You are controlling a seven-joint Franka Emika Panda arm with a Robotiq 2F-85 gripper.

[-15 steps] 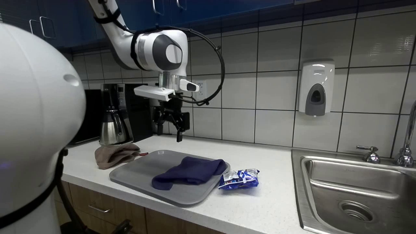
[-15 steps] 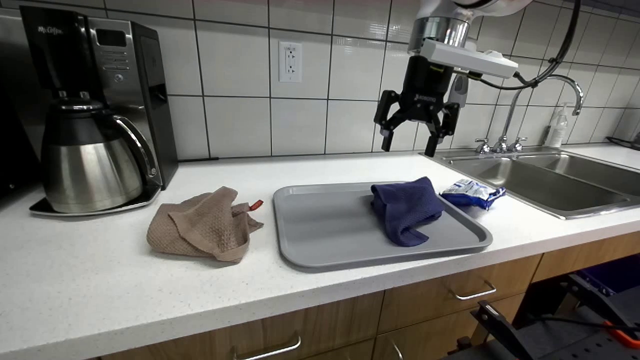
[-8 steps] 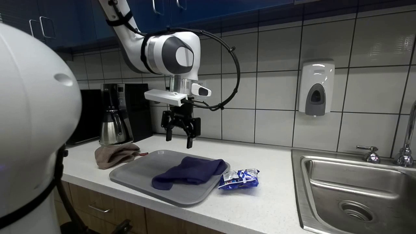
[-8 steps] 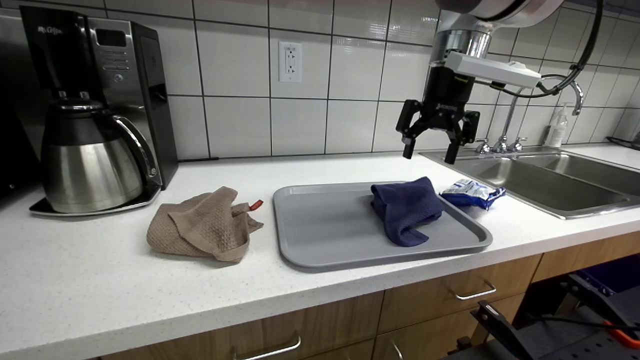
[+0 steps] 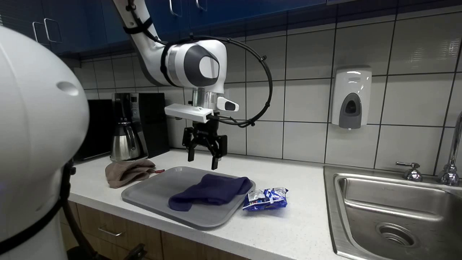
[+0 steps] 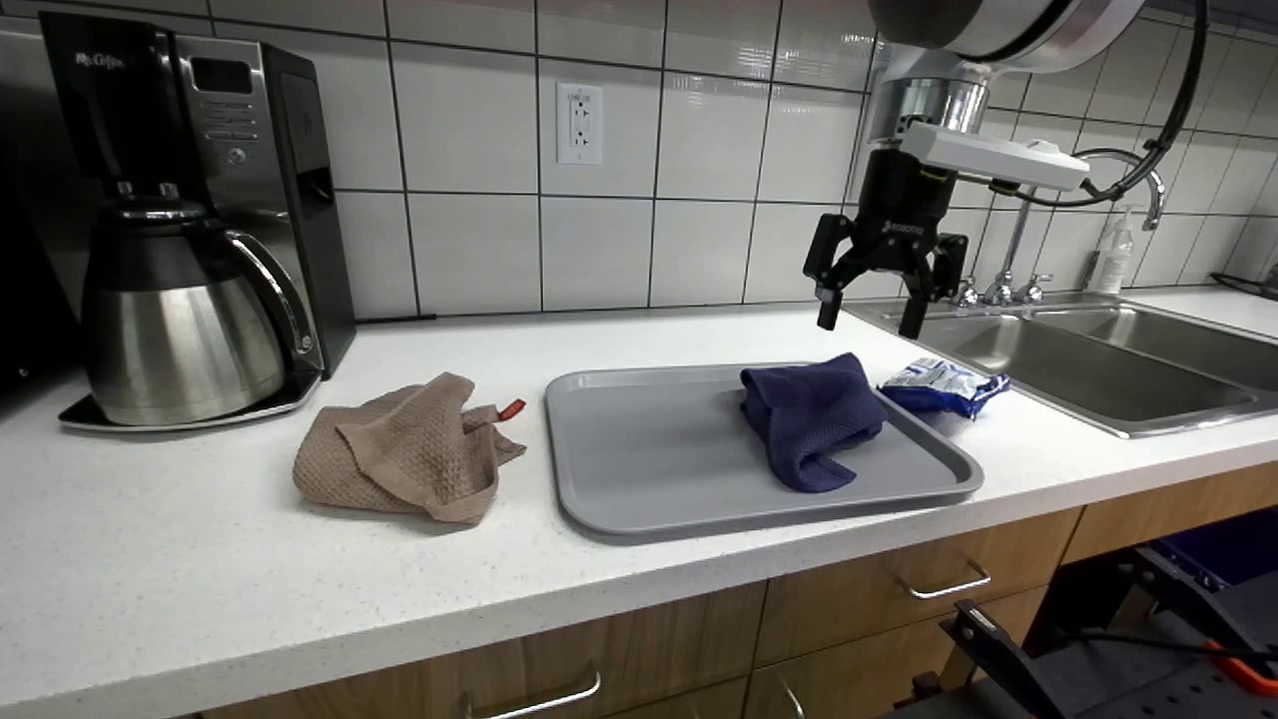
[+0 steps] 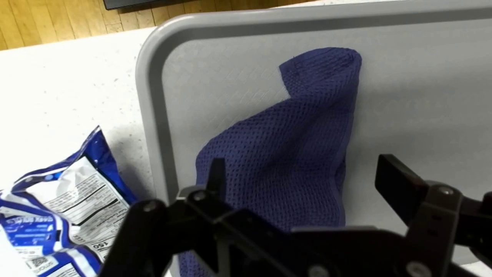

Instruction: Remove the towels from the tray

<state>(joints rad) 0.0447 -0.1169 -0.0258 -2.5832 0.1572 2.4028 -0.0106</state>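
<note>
Large flat grey rectangular tray (image 6: 649, 449) bears a dark navy-blue woven towel (image 6: 814, 419)

A white tiled wall (image 6: 479, 250) rises behind the tray, and a long speckled white table (image 6: 150, 549) runs beneath it. Higher than the tray hangs a jointed white-and-grey robot arm (image 5: 155, 61). Set into the table beyond one end of the tray is a shiny stainless-steel sink (image 5: 338, 216); well beyond the opposite end stands a boxy black-and-silver coffee maker (image 6: 235, 175).

The tray itself lies flat, with rounded corners and a low rim. The navy towel is loosely folded on it, toward the sink end, one tip pointing to the front edge. Its companion, a brown waffle-textured cloth towel (image 6: 409, 449), sits bunched on the table past the coffee-maker end, near the tray but apart from it.

The black jointed fingers (image 7: 399, 188) hang higher than the tray, toward its sink end, spread wide with nothing held between them; in the wrist view I see the navy towel below, through the gap.

A glossy blue-and-white packet (image 5: 267, 200) lies on the table just beside the tray's sink end; whether they touch, I can't tell. Smallest of all, a slim red tab (image 6: 511, 409) pokes from the brown towel toward the tray.
</note>
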